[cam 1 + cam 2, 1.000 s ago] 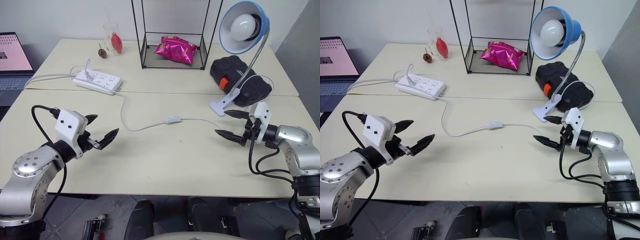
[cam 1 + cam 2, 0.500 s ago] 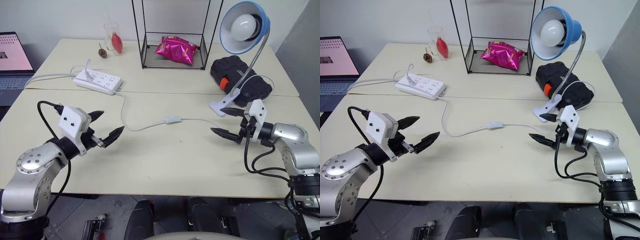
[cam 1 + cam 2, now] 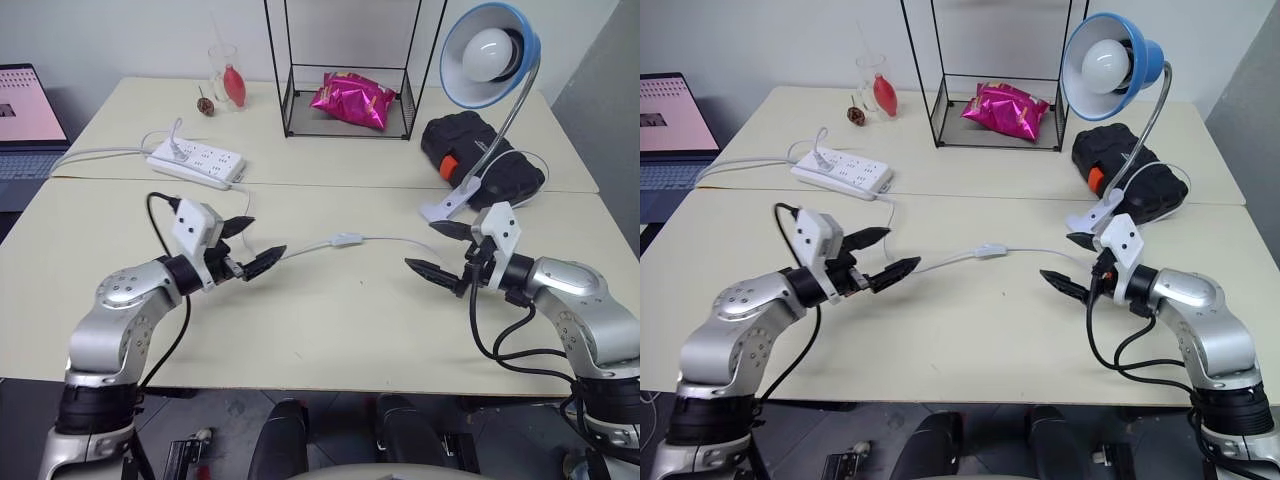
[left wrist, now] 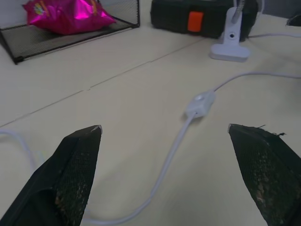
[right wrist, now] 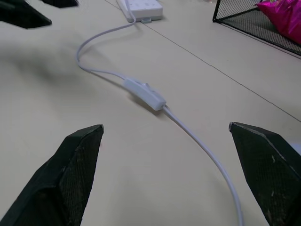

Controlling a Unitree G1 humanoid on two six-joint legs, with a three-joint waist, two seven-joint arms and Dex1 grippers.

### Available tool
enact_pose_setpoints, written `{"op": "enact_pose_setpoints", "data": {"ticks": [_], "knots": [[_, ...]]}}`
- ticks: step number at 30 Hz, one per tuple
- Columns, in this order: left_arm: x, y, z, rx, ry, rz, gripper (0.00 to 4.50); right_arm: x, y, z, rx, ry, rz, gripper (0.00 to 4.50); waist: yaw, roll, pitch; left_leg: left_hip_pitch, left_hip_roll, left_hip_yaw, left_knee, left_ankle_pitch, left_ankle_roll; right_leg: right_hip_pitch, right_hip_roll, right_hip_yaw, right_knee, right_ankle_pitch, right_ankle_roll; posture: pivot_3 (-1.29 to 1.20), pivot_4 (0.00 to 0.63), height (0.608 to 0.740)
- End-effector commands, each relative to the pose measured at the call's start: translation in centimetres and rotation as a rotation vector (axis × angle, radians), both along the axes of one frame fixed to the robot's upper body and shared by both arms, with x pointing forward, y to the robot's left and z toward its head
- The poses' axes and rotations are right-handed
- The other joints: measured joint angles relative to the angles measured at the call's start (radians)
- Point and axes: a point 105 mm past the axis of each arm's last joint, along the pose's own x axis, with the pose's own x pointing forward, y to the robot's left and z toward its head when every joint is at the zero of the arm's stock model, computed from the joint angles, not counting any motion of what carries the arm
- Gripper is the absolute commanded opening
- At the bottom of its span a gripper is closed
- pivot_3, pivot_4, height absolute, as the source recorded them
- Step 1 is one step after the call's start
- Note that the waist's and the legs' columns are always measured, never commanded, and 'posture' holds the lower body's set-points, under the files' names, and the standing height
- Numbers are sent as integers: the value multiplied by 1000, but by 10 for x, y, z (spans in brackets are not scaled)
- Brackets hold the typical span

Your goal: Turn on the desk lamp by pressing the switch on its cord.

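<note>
Bright, even overhead light; soft shadows on table (image 3: pixel 330 330); wrist views slightly soft, near fingertips blurred.

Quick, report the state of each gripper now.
Left gripper: open, holding nothing.
Right gripper: open, holding nothing.

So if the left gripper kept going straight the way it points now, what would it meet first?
Probably the switch on the cord: it lies on the table between the open fingers of the left gripper, ahead of them. The gripper may hang above the table, so it might pass over the switch toward the lamp's clamp base.
</note>
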Motion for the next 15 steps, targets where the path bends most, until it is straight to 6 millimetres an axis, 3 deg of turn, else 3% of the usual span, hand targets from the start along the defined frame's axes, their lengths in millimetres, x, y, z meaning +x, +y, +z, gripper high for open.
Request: {"op": "enact_pose_setpoints", "data": {"ticks": [1, 8, 15], "knots": [[14, -15, -2, -43, 47, -82, 4491, -14, 9, 15, 20, 3, 6, 4500, 0, 0, 0, 0, 0, 0, 0, 0, 0, 0, 0, 0, 0, 0, 0, 0, 150, 740], [46, -48, -20, -107, 181, -164, 4491, -30, 9, 7, -80, 25, -29, 4500, 1, -1, 0, -1, -1, -1, 0, 0, 0, 0, 0, -1, -1, 0, 1, 0, 150, 740], [62, -73, -34, -136, 273, -214, 4491, -43, 11, 6, -109, 26, -31, 4500, -2, -1, 0, -2, -1, -1, 0, 0, 0, -1, 0, -1, -1, -1, 2, 0, 150, 740]]}}
